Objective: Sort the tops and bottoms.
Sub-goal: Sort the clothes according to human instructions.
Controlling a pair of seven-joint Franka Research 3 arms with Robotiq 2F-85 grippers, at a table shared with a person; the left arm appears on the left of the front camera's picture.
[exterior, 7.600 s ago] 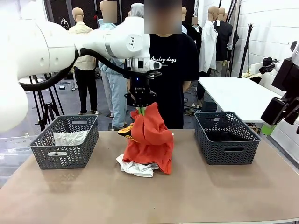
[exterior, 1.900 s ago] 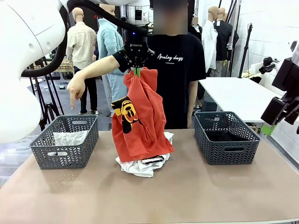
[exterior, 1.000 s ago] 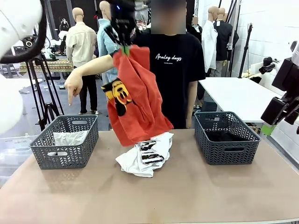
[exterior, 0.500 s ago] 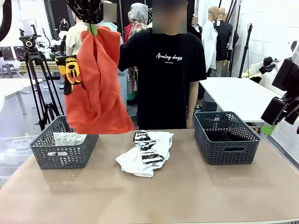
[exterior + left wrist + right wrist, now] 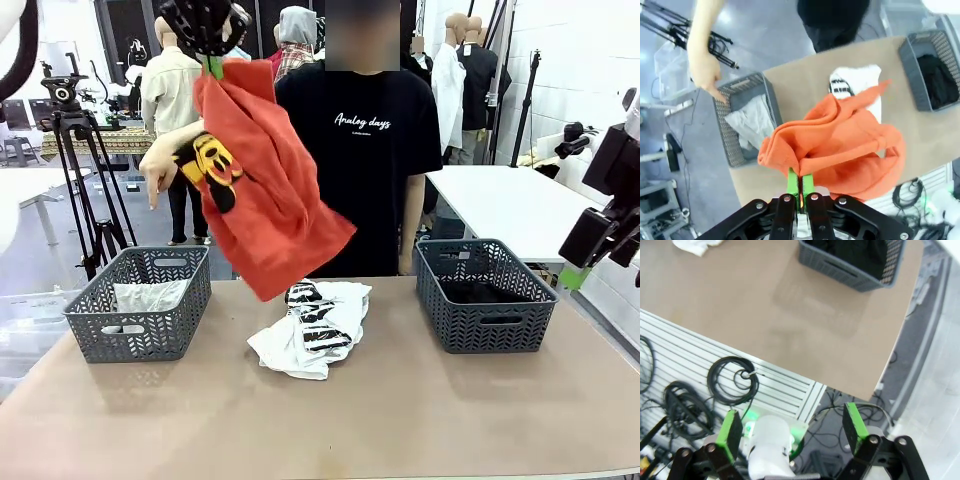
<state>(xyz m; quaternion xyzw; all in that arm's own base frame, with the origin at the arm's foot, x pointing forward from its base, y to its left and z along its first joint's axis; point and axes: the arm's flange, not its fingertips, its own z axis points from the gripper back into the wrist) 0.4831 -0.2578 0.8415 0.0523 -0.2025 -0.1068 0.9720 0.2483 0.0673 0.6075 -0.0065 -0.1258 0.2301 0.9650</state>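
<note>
**Front view:** Sorting looks partly done. A light grey top (image 5: pixel 150 296) lies in the left basket (image 5: pixel 100 335) and dark clothing (image 5: pixel 480 292) in the right basket (image 5: pixel 487 315). A white top (image 5: pixel 312 325) with black print waits on the worktop (image 5: pixel 400 420) between them. High over the left side, the left gripper (image 5: pixel 212 66) holds the orange top (image 5: pixel 265 200) aloft, its cloth slanting toward the middle. A person's hand (image 5: pixel 158 172) points down at the left basket.

**Left wrist view:** The arm faces down at a slant, jaws clenched on a fold of the orange top. The left basket sits below, off to one side.

**Right wrist view:** The right gripper (image 5: pixel 790 430), jaws released and empty, hangs beyond the worktop's edge, above cabling.
</note>
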